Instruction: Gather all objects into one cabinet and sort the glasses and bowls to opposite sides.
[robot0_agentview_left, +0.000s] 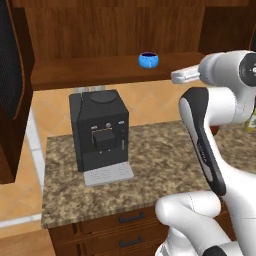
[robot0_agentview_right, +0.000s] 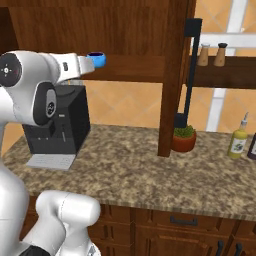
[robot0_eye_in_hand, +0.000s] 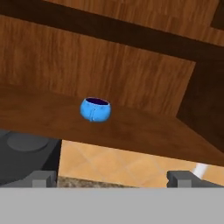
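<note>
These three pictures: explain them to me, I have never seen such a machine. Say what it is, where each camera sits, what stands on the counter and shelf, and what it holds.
The white jointed thing is a robot arm on a driving base, in a computer-drawn kitchen. Two cameras ride on the base behind it: one looks over it from the left, the other from the right. The third sits on the hand and looks along its fingers, the two small dark tips at the bottom of that picture. They stand wide apart and hold nothing.

On the wooden shelf of the wall cabinet stands a small blue cup, straight ahead of the hand. Below, on the speckled stone counter, are a black coffee machine, a small potted plant and a yellow bottle. A side shelf carries two shakers.
</note>
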